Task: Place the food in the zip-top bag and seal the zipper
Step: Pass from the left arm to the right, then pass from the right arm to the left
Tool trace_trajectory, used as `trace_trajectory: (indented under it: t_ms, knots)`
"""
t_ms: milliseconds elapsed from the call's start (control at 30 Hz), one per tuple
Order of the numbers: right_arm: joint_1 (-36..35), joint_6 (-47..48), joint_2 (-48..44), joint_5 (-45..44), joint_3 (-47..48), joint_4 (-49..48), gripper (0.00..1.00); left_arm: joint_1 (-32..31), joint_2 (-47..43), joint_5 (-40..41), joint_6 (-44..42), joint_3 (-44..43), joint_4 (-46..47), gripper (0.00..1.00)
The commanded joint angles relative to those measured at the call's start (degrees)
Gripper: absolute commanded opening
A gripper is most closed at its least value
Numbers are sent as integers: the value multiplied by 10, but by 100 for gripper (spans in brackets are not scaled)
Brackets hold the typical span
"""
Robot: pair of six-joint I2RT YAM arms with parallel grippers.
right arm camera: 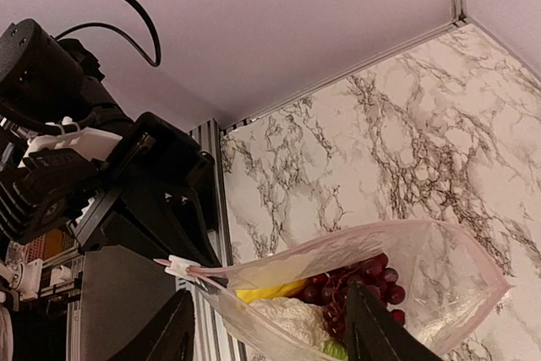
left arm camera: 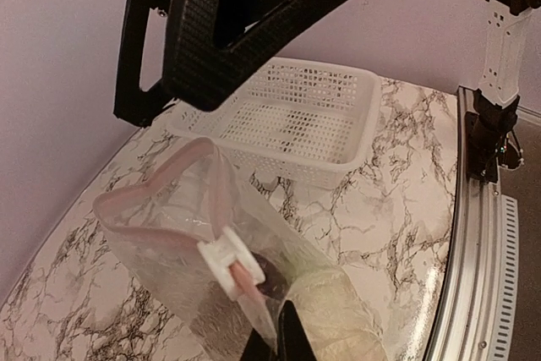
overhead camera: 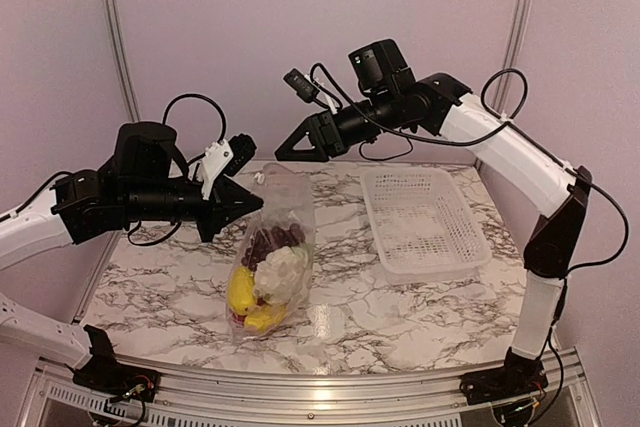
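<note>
Marble desk bears the zip-top bag, food inside, beside the left pincer clenched on its zipper. The right pincer is released above. Limp, slippery film, likely best gripped by the stiff strip.

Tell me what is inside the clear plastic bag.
Inside the bag I see dark grapes, a white cauliflower and yellow pieces. Whatever lies beneath them is covered, so I cannot tell if more food is there.

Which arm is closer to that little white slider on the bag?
Left. The left end effector pinches the zip-top bag's edge right beside the slider; the right end effector hangs open above the bag's mouth.
</note>
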State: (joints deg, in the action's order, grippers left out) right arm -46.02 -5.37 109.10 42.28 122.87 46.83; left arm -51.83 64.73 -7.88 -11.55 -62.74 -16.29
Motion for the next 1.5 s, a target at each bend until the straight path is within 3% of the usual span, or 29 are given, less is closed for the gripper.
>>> trace_trajectory:
  t_ms: [0, 233, 400, 567, 667, 767, 933, 1233, 1467]
  knots:
    - [-4, 51, 11, 20, -6, -23, 58, 4, 1, -29, -12, -35, -4, 0]
    - [-24, 96, -1, 51, -71, -21, 59, 33, -4, -27, -13, -34, -24, 0]
    - [-39, 100, -11, 48, -101, -20, 53, 67, -9, -52, 0, -18, -12, 0]
    - [-55, 92, 8, 28, -85, -23, 29, 79, -7, -67, 9, -20, 0, 1]
    - [-61, 79, 27, -6, -48, -24, 10, 80, -6, -80, 17, -11, 17, 10]
    - [-60, 70, 29, -26, -25, -33, 0, 81, -5, -83, 33, 9, 53, 18]
    - [-61, 75, 23, -32, -8, -17, 0, 87, 4, -100, 58, 30, 111, 22]
    - [-60, 84, 5, -32, -31, 3, 0, 104, 27, -149, 70, 50, 143, 16]
    - [-60, 86, 4, -39, -30, 6, 0, 122, 16, -167, 75, 77, 158, 24]
